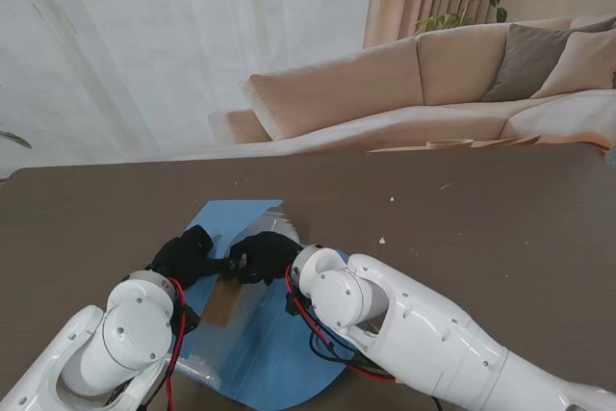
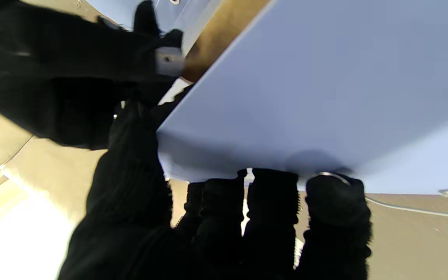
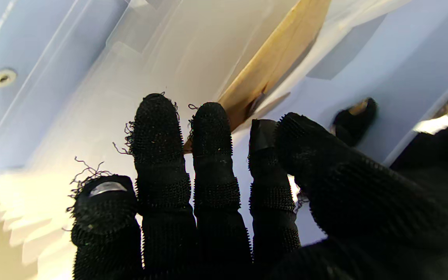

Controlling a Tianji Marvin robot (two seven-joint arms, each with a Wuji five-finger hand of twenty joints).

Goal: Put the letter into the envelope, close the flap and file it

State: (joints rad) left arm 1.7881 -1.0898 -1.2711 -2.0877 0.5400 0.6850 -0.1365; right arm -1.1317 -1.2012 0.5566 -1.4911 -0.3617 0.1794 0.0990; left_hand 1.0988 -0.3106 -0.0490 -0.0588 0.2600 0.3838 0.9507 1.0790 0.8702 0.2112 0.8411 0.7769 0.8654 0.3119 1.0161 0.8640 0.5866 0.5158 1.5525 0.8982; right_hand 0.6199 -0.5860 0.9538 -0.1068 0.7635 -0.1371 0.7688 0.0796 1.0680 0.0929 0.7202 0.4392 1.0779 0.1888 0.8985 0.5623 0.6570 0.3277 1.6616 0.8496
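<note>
Left hand (image 1: pixel 185 255): pinched the blue folder (image 1: pixel 274 353) flap edge.
Right hand (image 1: pixel 258 257): fingers spread, pressing beside the brown envelope (image 1: pixel 223 307).
Handling: envelope looked thin, floppy; grip an edge.

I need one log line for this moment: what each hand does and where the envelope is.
left hand: lifting blue folder cover | right hand: fingers on brown envelope | envelope: inside folder | table: folder lies open
</note>
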